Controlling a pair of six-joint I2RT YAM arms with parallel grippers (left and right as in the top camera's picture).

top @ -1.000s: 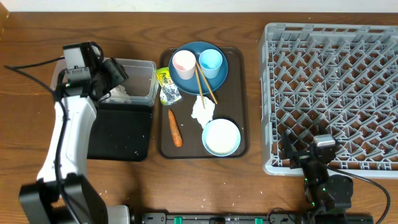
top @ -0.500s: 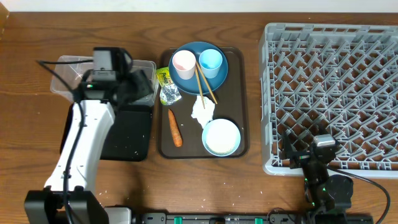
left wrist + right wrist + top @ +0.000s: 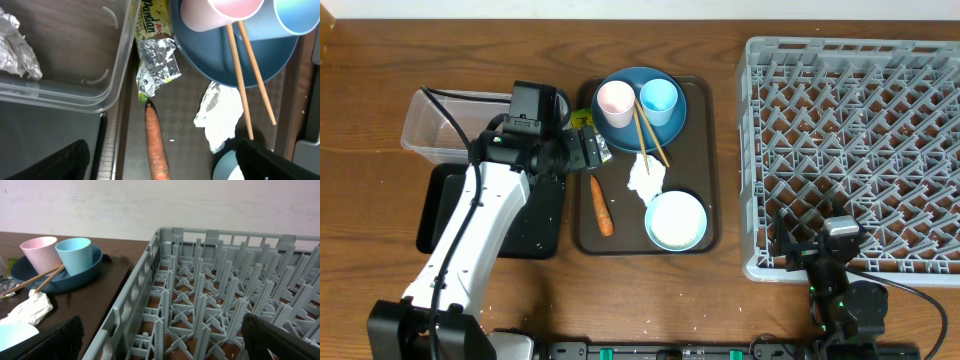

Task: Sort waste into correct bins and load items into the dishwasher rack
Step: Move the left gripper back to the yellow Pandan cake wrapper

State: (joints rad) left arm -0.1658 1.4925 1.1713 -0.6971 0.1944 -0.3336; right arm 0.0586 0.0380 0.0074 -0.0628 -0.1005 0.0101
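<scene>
Cups: two, one pink cup point(image 3: 614, 99) and one light blue cup point(image 3: 659, 97). Chopsticks point(image 3: 650, 137): two. Blue plate point(image 3: 617, 131): one. White bowl point(image 3: 676, 220): one. Carrot point(image 3: 601, 205): one. Crumpled white paper point(image 3: 645, 178): one. Yellow-green wrapper point(image 3: 154, 12): one. Crumpled foil point(image 3: 15, 47): one. Bins: two, one clear tub point(image 3: 435, 125) and one black tray point(image 3: 542, 225). Brown serving tray point(image 3: 705, 150): one. Grey rack point(image 3: 752, 180): one.

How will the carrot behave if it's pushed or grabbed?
The carrot looks stiff, so it should keep its shape when gripped. It is round and tapered, lying flat on the brown tray, so a sideways push would probably roll it.
</scene>
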